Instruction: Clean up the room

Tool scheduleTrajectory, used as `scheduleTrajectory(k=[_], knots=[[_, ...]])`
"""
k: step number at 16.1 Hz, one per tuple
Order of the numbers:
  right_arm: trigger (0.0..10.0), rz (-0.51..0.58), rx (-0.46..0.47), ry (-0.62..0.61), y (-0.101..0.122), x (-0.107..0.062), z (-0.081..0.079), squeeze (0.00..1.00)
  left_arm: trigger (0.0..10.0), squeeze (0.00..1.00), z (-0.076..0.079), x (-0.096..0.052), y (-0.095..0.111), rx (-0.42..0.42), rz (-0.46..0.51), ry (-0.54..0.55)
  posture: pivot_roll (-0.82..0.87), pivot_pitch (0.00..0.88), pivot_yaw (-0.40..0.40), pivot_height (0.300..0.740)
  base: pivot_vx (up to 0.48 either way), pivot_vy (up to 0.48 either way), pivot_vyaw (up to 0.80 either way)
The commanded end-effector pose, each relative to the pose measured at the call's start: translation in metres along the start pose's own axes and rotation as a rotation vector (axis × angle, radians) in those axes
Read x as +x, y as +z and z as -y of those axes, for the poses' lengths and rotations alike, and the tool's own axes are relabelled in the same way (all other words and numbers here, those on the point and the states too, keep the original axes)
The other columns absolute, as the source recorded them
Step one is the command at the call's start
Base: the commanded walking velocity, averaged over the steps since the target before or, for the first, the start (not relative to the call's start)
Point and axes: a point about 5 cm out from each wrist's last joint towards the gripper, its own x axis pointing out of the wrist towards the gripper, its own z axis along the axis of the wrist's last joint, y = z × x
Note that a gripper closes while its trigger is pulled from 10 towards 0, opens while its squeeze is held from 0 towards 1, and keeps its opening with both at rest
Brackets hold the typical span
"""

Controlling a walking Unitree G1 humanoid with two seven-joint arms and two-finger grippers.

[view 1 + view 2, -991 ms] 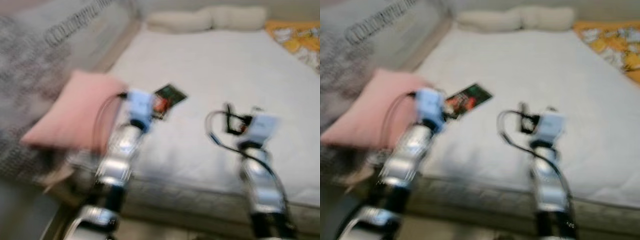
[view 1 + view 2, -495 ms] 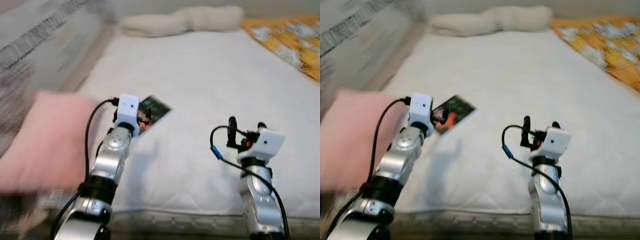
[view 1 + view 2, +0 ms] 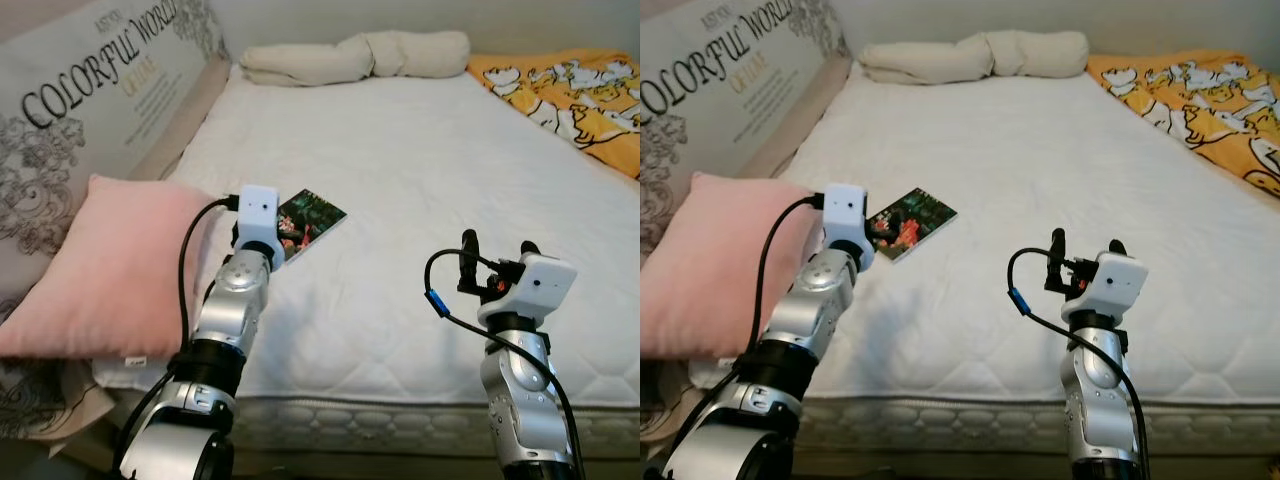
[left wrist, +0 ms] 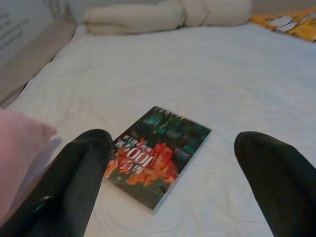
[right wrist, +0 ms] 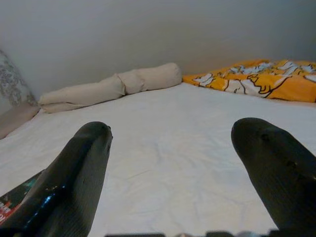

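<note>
The bed point(image 3: 420, 190) is white with a stitched diamond pattern along its near edge, and the small book point(image 4: 159, 154) on it is dark green and black with bright orange-red patches. At about nine o'clock lies a plain pink pillow point(image 3: 105, 265), beside a grey cushion point(image 3: 70, 110) with dark swirly flowers and big letters. At twelve o'clock is a cream rolled blanket point(image 3: 360, 55), and at two o'clock an orange-yellow blanket point(image 3: 570, 90) with white cartoon animals.

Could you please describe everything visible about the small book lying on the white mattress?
The thin paperback book with a dark green and red-orange cover lies flat and closed on the white quilted mattress, turned askew to its edges, near the pink pillow. The open left gripper hovers short of it, not touching.
</note>
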Motion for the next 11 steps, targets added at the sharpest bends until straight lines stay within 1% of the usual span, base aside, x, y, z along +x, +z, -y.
scheduleTrajectory(k=[1, 3, 4, 6, 7, 9, 10, 11], knots=[[10.0, 0.009, -0.009, 0.018, 0.003, 0.003, -0.003, 0.00, 10.0, 0.00, 0.003, 0.001, 0.006, 0.025, 0.033, -0.018, -0.12, 0.000, 0.066, 0.740, 0.000, 0.000, 0.00], [10.0, 0.009, -0.014, 0.028, 0.003, 0.005, -0.004, 0.00, 10.0, 0.00, 0.004, 0.000, 0.011, 0.050, 0.068, -0.037, -0.12, 0.000, 0.063, 0.740, 0.000, 0.000, 0.00], [10.0, 0.010, -0.017, 0.032, 0.004, 0.006, -0.004, 0.00, 10.0, 0.00, 0.005, 0.000, 0.013, 0.089, 0.085, -0.048, -0.11, 0.000, 0.062, 0.740, 0.000, 0.000, 0.00], [10.0, 0.008, -0.017, 0.038, 0.003, 0.007, -0.005, 0.00, 10.0, 0.00, 0.008, -0.001, 0.014, 0.134, 0.104, -0.067, -0.11, 0.000, 0.063, 0.740, 0.000, 0.000, 0.00], [10.0, 0.007, -0.018, 0.047, 0.003, 0.008, -0.007, 0.00, 10.0, 0.00, 0.009, -0.002, 0.014, 0.128, 0.105, -0.079, -0.11, 0.000, 0.063, 0.740, 0.000, 0.000, 0.00], [10.0, 0.004, -0.019, 0.061, 0.002, 0.007, -0.011, 0.00, 10.0, 0.00, 0.012, -0.003, 0.014, 0.173, 0.106, -0.113, -0.11, 0.000, 0.064, 0.740, 0.459, 0.000, 0.00], [10.0, 0.003, -0.019, 0.061, 0.002, 0.007, -0.011, 0.00, 10.0, 0.00, 0.013, -0.003, 0.015, 0.185, 0.113, -0.116, -0.11, 0.000, 0.066, 0.740, 0.480, 0.000, 0.00], [10.0, 0.003, -0.019, 0.060, 0.002, 0.008, -0.011, 0.00, 10.0, 0.00, 0.014, -0.004, 0.015, 0.179, 0.115, -0.118, -0.11, 0.000, 0.067, 0.740, 0.480, 0.000, 0.00]])
